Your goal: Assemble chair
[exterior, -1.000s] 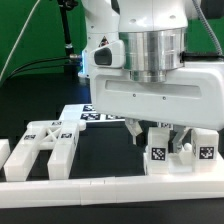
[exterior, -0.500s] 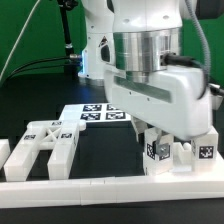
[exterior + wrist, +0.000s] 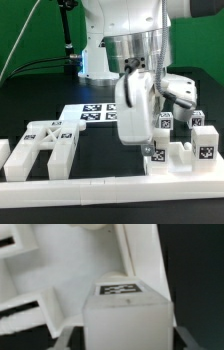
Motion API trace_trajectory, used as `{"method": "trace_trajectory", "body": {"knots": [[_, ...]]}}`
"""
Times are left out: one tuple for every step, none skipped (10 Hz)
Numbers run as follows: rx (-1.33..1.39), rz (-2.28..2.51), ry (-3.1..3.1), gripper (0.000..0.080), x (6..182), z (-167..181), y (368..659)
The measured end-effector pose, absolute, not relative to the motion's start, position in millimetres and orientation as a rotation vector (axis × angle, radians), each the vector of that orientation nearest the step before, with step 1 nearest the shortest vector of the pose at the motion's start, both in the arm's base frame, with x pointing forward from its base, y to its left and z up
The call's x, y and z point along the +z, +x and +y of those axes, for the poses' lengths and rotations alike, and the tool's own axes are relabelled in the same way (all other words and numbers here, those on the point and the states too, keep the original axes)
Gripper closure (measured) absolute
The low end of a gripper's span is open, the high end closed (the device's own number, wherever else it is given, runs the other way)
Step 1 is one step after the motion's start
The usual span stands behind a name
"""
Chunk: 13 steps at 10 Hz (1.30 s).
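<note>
In the exterior view my gripper (image 3: 151, 147) reaches down at the right onto a cluster of white tagged chair parts (image 3: 185, 152) standing against the border rail. In the wrist view a white upright block (image 3: 122, 308) with a marker tag on its end fills the gap between my two dark fingers (image 3: 70, 339), which touch both its sides. My gripper (image 3: 125, 341) is shut on this block. A larger white chair part (image 3: 60, 274) lies behind the block. A white slotted frame (image 3: 45, 146) lies flat at the exterior view's left, apart from my gripper.
The long plain white border rail (image 3: 100, 186) runs along the front. The marker board (image 3: 98, 113) lies flat behind the parts on the black table. A small white piece (image 3: 4, 152) sits at the far left. The robot body fills the upper middle.
My gripper has turned about its vertical axis over the same spot, so its broad face now shows nearly edge-on. The slotted frame has not moved.
</note>
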<state>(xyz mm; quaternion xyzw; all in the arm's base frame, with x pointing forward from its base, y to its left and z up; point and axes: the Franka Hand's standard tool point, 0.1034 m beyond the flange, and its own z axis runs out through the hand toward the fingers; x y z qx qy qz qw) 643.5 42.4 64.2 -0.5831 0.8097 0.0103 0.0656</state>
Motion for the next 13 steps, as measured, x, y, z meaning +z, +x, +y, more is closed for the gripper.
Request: {"method": "trace_trajectory", "body": {"knots": [[0.037, 2.479, -1.714, 0.0512, 64.2, 43, 643], [0.038, 2.532, -1.649, 0.0512, 64.6, 43, 642], [0.035, 2.515, -1.675, 0.0504, 64.5, 43, 642], [0.026, 2.455, -1.765, 0.0504, 64.0, 42, 642], [0.004, 2.321, -1.941, 0.0328, 64.5, 44, 645], [-0.011, 2.165, -2.116, 0.0195, 63.4, 55, 647], [-0.021, 1.993, -2.278, 0.0195, 63.8, 59, 647], [-0.030, 1.872, -2.384, 0.0159, 63.3, 61, 647], [-0.037, 1.793, -2.445, 0.0159, 63.2, 59, 647], [-0.043, 1.710, -2.505, 0.0151, 63.2, 59, 647], [-0.065, 1.520, -2.646, 0.0150, 63.5, 58, 647], [-0.109, 1.162, -2.868, 0.0150, 64.7, 57, 649], [-0.139, 0.861, -2.978, 0.0150, 66.0, 55, 652]]}}
